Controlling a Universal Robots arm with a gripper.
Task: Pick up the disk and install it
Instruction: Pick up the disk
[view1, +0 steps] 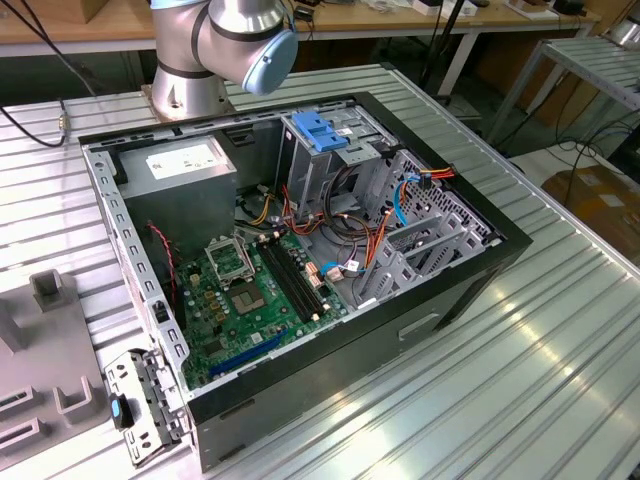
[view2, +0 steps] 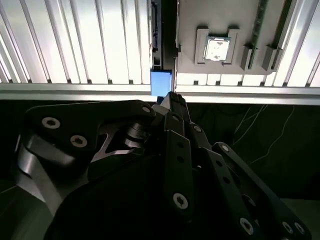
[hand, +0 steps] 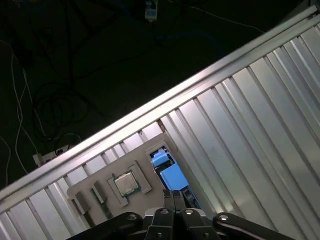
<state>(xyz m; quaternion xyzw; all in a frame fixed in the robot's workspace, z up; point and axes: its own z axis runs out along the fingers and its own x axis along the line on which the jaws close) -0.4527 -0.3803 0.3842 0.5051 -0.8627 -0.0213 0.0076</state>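
The disk (hand: 169, 172) stands on edge in a slot at the rim of a grey fixture plate (hand: 100, 172), with its blue rail end facing the camera. In the second wrist view it is a dark narrow strip (view2: 168, 40) ending in a light blue patch. My gripper (hand: 173, 197) hovers just short of that blue end, and its black fingers (view2: 172, 107) are pressed together with nothing visible between them. I cannot tell whether the tips touch the disk.
An open computer case (view1: 300, 250) lies on the ribbed metal table (view1: 520, 380). It holds a grey power supply box (view1: 180, 165), a motherboard and an upright drive cage with a blue handle (view1: 318, 130). A processor chip (hand: 125, 184) sits on the fixture plate, near the table edge.
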